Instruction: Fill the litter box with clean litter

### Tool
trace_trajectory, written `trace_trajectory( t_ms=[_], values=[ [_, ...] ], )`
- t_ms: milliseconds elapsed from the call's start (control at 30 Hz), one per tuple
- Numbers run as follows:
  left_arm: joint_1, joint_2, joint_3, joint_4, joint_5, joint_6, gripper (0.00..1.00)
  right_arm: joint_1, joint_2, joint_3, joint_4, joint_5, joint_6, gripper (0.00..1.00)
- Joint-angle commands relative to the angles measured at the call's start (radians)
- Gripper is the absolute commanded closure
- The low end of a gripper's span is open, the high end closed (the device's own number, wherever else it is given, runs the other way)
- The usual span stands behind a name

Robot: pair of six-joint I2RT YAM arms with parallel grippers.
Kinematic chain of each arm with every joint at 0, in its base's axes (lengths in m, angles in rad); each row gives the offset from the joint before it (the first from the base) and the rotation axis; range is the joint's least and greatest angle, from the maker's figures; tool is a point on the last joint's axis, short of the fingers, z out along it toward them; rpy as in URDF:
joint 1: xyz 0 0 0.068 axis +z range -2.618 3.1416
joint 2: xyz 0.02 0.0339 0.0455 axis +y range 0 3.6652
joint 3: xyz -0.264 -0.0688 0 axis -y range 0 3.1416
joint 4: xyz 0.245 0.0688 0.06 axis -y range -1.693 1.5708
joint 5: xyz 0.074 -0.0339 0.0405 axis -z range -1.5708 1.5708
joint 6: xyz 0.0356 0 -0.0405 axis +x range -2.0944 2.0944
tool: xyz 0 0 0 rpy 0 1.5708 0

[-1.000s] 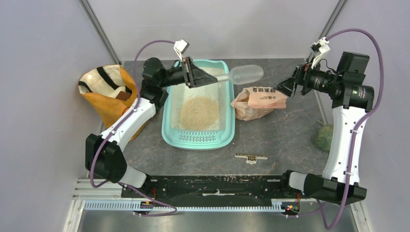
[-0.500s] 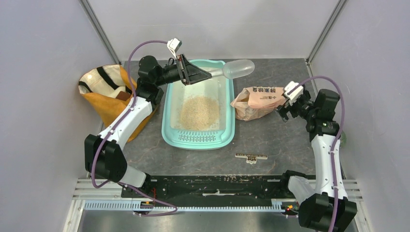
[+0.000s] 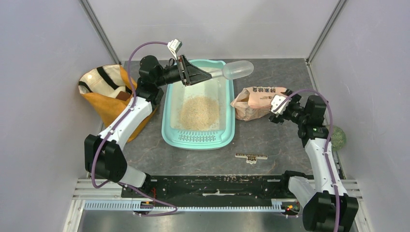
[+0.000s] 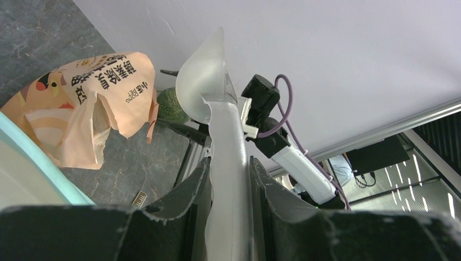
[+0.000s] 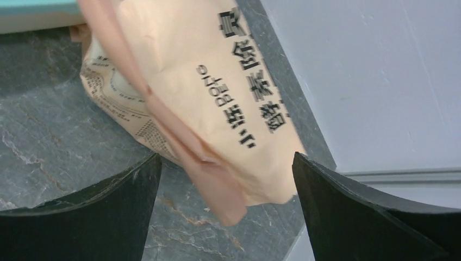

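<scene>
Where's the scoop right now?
In the top view, the clear scoop is in the left gripper, handle clamped, its bowl sticking out past the far right corner of the litter box, just behind the pink paper bag.

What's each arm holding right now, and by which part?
The left end effector grips the clear scoop by its handle. The right end effector is open around the paper bag's end, holding nothing.

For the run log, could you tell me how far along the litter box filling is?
Done: a heap of clean litter lies in the litter box, leaving pale floor bare around it. In hand: the left gripper holds a clear scoop, apparently empty, above the box's far corner; the right gripper is open at the paper bag. Left: probably more scoops and levelling.
</scene>
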Motion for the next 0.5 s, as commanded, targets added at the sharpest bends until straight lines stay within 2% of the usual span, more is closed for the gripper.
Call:
trace_trajectory(
  t_ms=[0,100,333,467],
  values=[
    [0.005,-0.038,0.018,0.025,0.001,0.032,0.98,0.026,-0.013,-0.063,0.099,0.015,-0.112,0.03],
    [0.005,-0.04,0.018,0.025,0.002,0.032,0.98,0.038,-0.007,-0.086,0.133,0.029,-0.12,0.03],
    [0.005,-0.038,0.004,0.028,0.006,0.031,0.98,0.064,0.052,-0.149,0.376,0.087,-0.126,0.03],
    [0.005,-0.037,0.005,0.021,0.004,0.033,0.98,0.07,0.114,-0.133,0.404,0.088,-0.128,0.07]
  ],
)
